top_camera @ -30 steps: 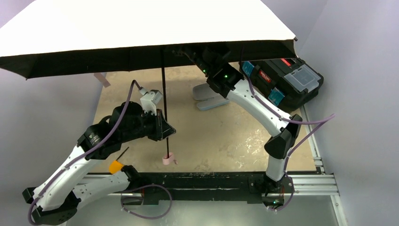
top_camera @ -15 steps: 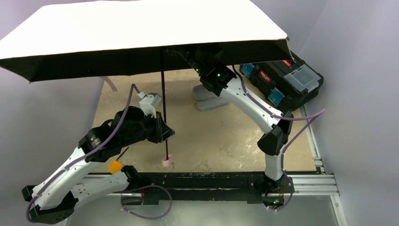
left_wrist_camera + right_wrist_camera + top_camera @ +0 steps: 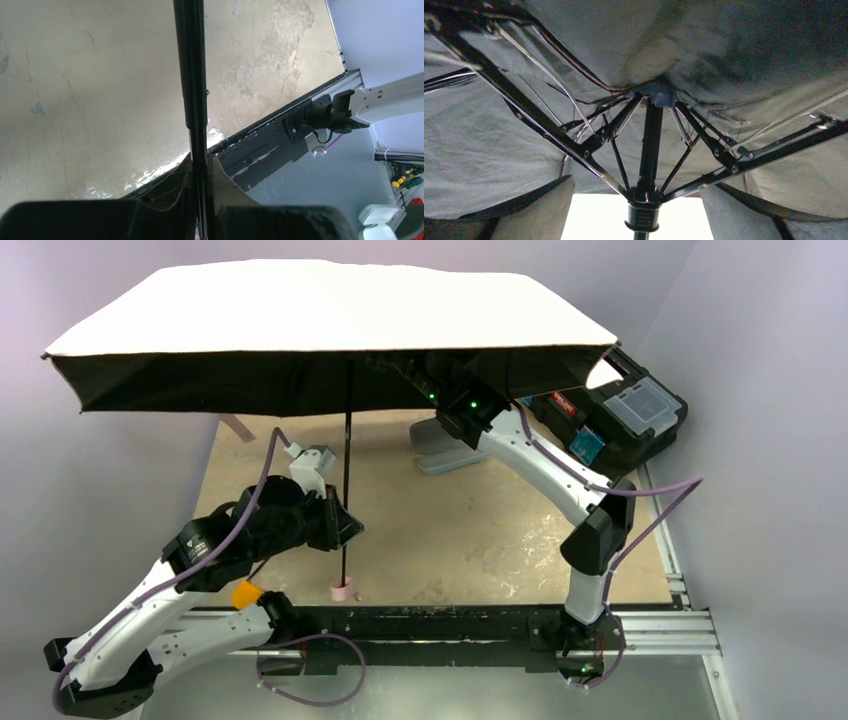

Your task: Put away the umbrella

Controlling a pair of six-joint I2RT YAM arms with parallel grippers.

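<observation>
Pale pink fabric over a black lining: the compact folding umbrella stands fully open above the worn beige tabletop, canopy uppermost. Its thin black shaft runs close to upright and ends in the small pink handle, at or just above the tabletop's near edge; contact cannot be judged. The left pincer is closed on the shaft, low down and a little above the handle. The left wrist view shows both dark fingers pressed against the shaft with no gap. This low, firm hold serves as the anchor — it steadies the shaft and leaves the upper length free for the other arm.

The white right arm reaches up beneath the canopy, so the right pincer is hidden from above. Its wrist camera looks along the shaft at the black plastic runner and the metal ribs, which fan out from the crown fully braced. The right pincer is spread nearly wide open.

The placement suggests the step in hand is collapsing the canopy — the runner must be drawn down the shaft before anything can be stowed. A grey oval hard case and a black plastic toolbox lie at the far side, partly under the canopy.
</observation>
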